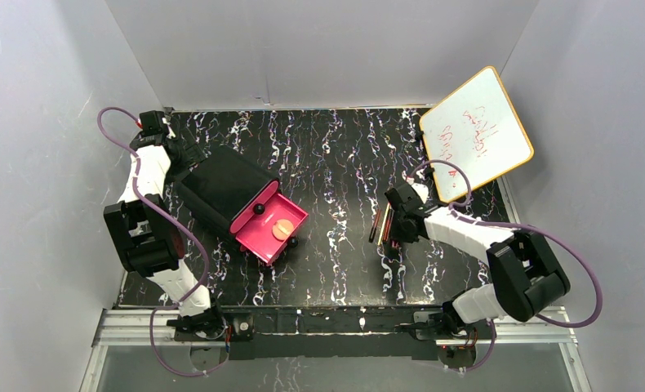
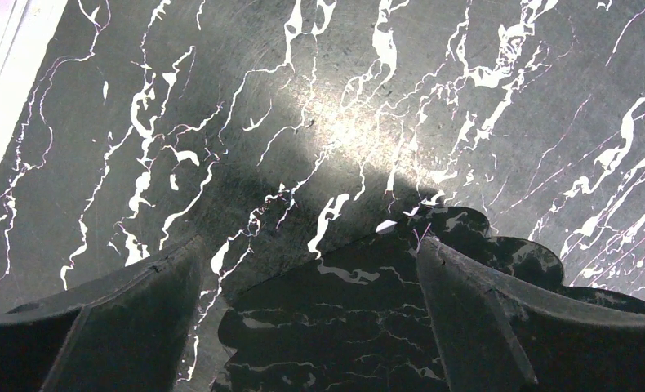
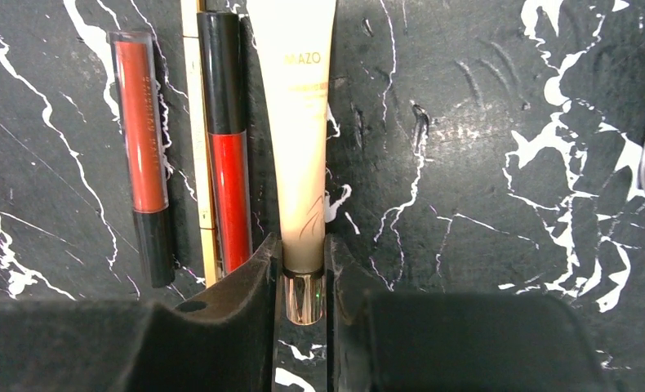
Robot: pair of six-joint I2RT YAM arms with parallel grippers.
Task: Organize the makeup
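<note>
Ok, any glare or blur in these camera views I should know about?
Left wrist view: a bright glare patch on the table, fingers in shadow. Right wrist view: sharp, label on the tan tube readable. Top view: even light, whiteboard writing faint.

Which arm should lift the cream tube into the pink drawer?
Right. The right gripper hugs the shiny cap of the cream tube, while the left gripper sits open over by the black box, far from it.
</note>
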